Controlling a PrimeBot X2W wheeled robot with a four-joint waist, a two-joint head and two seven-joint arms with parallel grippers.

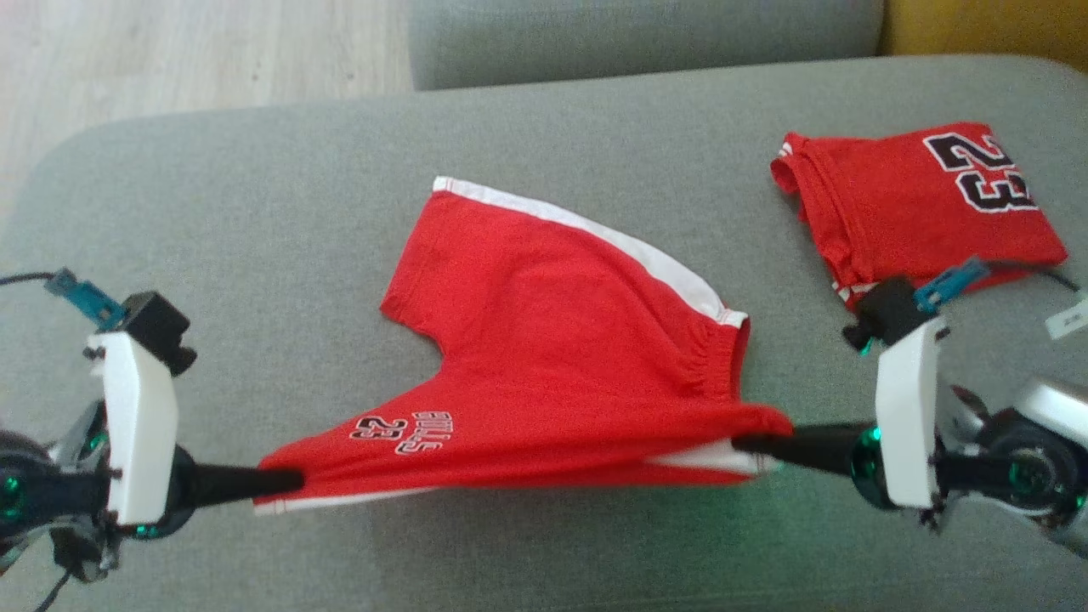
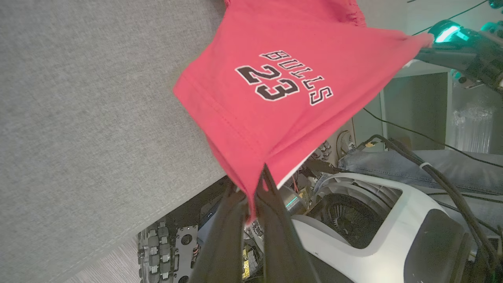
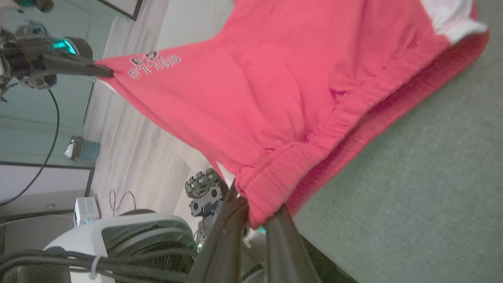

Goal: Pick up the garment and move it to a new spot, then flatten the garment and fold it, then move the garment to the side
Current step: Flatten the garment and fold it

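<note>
The garment point(image 1: 552, 340) is a pair of red shorts with white side stripes and a black "BULLS 23" print, stretched across the grey cushion point(image 1: 255, 212). My left gripper point(image 1: 293, 481) is shut on a leg hem corner at the near left. My right gripper point(image 1: 744, 444) is shut on the waistband end at the near right. The near edge hangs taut between them, lifted off the cushion, while the far part rests on it. In the left wrist view the hem point(image 2: 251, 184) is pinched between the fingers. In the right wrist view the elastic waistband point(image 3: 267, 188) is pinched likewise.
A folded red jersey point(image 1: 926, 204) with a "23" print lies at the cushion's far right. A second grey cushion point(image 1: 646, 34) stands behind. Wooden floor point(image 1: 170, 59) shows at the far left. The cushion's near edge shows in the wrist views.
</note>
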